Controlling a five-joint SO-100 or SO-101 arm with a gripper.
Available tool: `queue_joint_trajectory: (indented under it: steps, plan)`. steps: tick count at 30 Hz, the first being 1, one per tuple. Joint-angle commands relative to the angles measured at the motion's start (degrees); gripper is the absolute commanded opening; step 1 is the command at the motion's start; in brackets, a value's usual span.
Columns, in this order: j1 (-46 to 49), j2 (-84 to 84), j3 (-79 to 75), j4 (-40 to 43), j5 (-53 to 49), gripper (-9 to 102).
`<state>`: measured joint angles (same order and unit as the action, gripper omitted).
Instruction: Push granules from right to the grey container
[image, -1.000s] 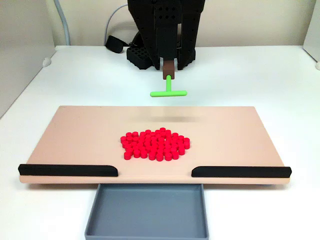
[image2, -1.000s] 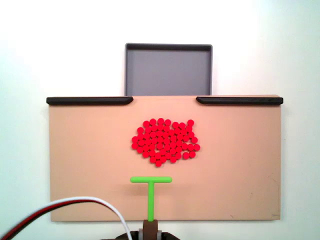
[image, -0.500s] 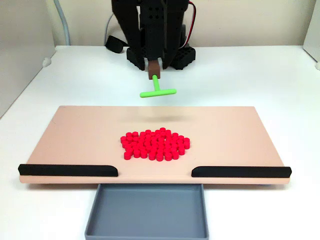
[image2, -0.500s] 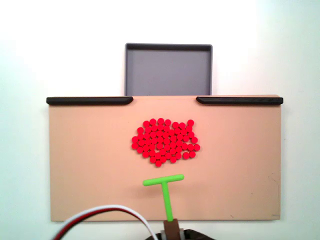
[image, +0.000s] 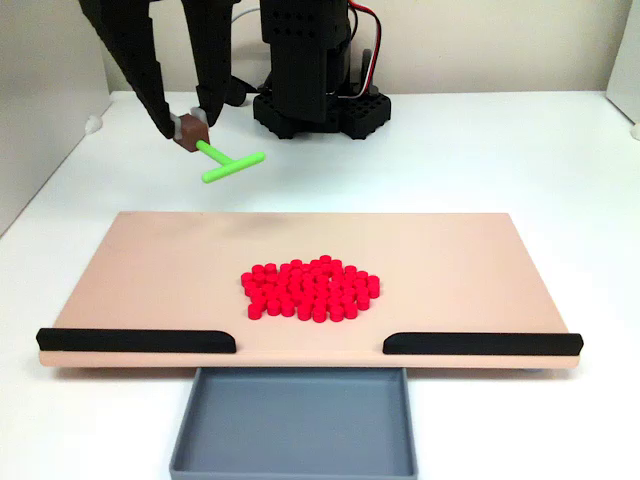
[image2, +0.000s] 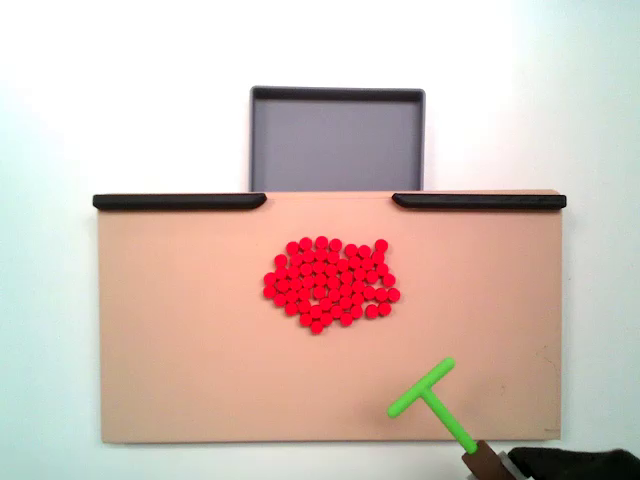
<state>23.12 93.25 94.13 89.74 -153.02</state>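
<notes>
The arm has swung sideways since a moment ago: the bright green T-shaped plastic stick (image: 229, 163), which hung over the middle of the board's far edge, now sits off toward the left of the front-facing fixed view and, in the other fixed view (image2: 432, 400), over the board's lower right corner. The black two-finger gripper (image: 187, 128) is closed on the small brown block at the stick's end, holding it with the crossbar angled, apparently lifted clear of the surface, though the height is hard to judge from here.

My guess is the arm is going round to one side of the heap so the crossbar can sweep it.

The heap of tiny bright red cylindrical granules (image: 311, 291) lies untouched mid-board, a tight cluster. The flat beige rectangular board (image: 160, 270) carries two black strips (image: 136, 341) along its near edge, leaving a gap between them like a gate. The shallow blue-grey plastic tray (image: 293, 425) sits just beyond that gap, empty.

No brand or writing is legible anywhere.
</notes>
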Motion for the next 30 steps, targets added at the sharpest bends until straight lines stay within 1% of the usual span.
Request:
queue_joint_trajectory:
  steps: [1, 8, 14, 20, 30]
  plan:
    - [0.3, -0.5, -3.2, 0.3, -7.9, 0]
    - [1.6, -4.7, -8.3, 1.0, -24.9, 0]
    - [2.7, -12.4, -16.8, 1.0, -35.9, 0]
    - [3.3, -17.3, -22.1, 1.0, -41.1, 0]
    - [3.3, -25.6, -30.5, 1.0, -43.3, 0]
